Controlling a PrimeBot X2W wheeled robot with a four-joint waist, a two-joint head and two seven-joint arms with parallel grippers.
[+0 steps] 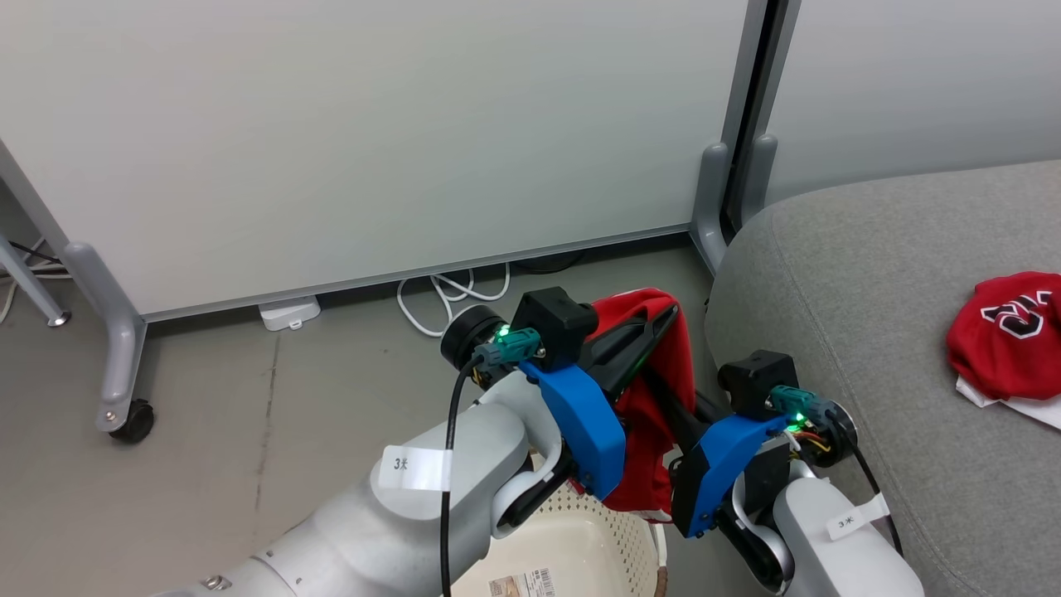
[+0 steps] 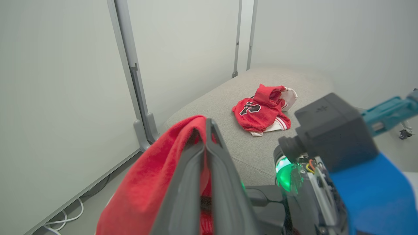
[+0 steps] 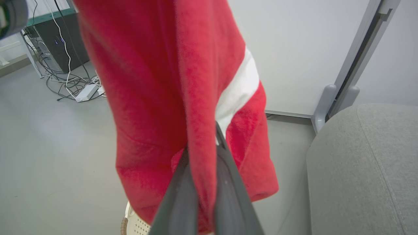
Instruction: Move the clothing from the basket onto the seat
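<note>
hanging over the basket [image 1: 617, 531], a red garment [image 3: 147, 98] is clamped in the left fingers [image 2: 183, 186] and the right fingers [image 3: 232, 202].

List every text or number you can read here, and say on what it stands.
"3米": white tag on the left forearm.
"3米": white tag on the right forearm.
Paper label on the basket floor: too small to read.
Black-and-white lettering on the red garment on the sofa: folded, unreadable.

White cable [image 1: 454, 292] coils on grey floor [image 1: 249, 431] beneath partition panel [image 1: 373, 124]
</note>
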